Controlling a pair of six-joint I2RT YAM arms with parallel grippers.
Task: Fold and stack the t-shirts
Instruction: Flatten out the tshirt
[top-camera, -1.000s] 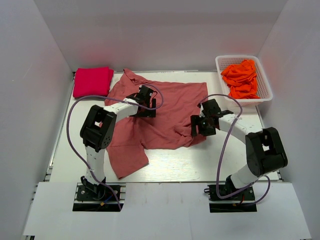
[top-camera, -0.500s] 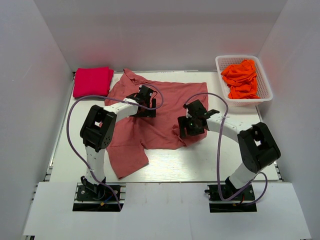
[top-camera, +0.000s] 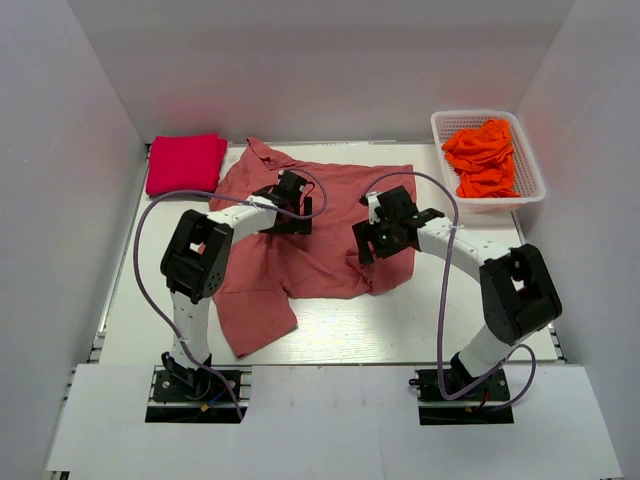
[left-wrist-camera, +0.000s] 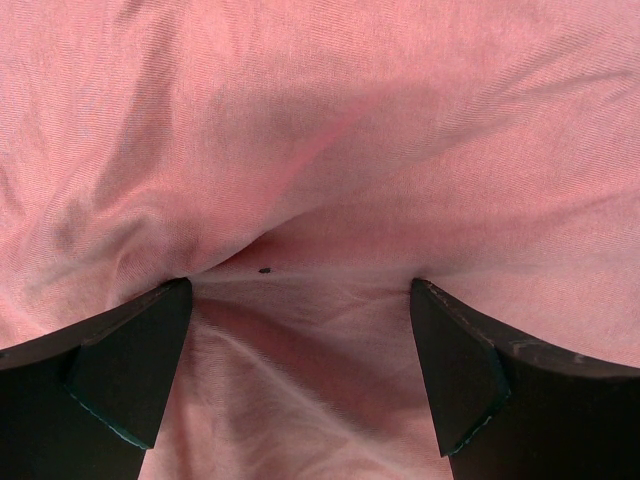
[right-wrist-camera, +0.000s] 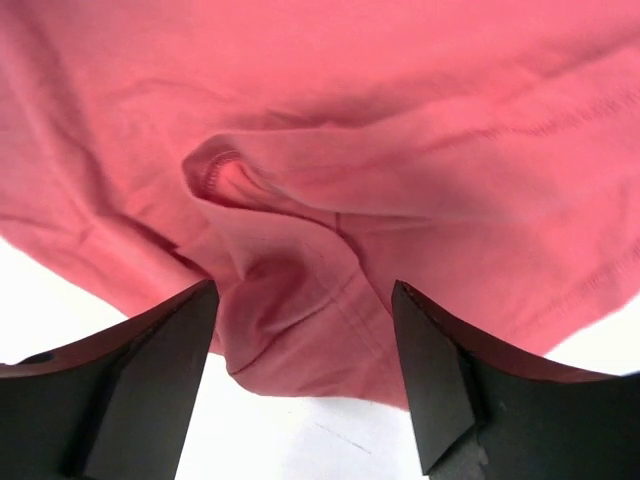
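Observation:
The dusty salmon-pink t-shirt (top-camera: 330, 215) lies spread and rumpled across the middle of the table. My left gripper (top-camera: 296, 208) is open and pressed down on the shirt's upper left part; in the left wrist view (left-wrist-camera: 300, 370) fabric fills the gap between the fingers (left-wrist-camera: 120, 370). My right gripper (top-camera: 375, 240) is open over the shirt's lower right part. In the right wrist view (right-wrist-camera: 305, 370) a bunched fold with a hem (right-wrist-camera: 290, 250) sits between the fingers (right-wrist-camera: 440, 380). The crimson-pink shirt (top-camera: 185, 163) lies folded at the back left. The orange shirts (top-camera: 483, 157) are piled in a basket.
A white mesh basket (top-camera: 532, 170) stands at the back right. White walls close in the table on three sides. Bare white tabletop (top-camera: 400, 320) shows in front of the shirt. Purple cables loop off both arms.
My right gripper has moved left and slightly back across the shirt's lower right part, and the shirt's right edge has stayed about where it was. The left arm has stayed put.

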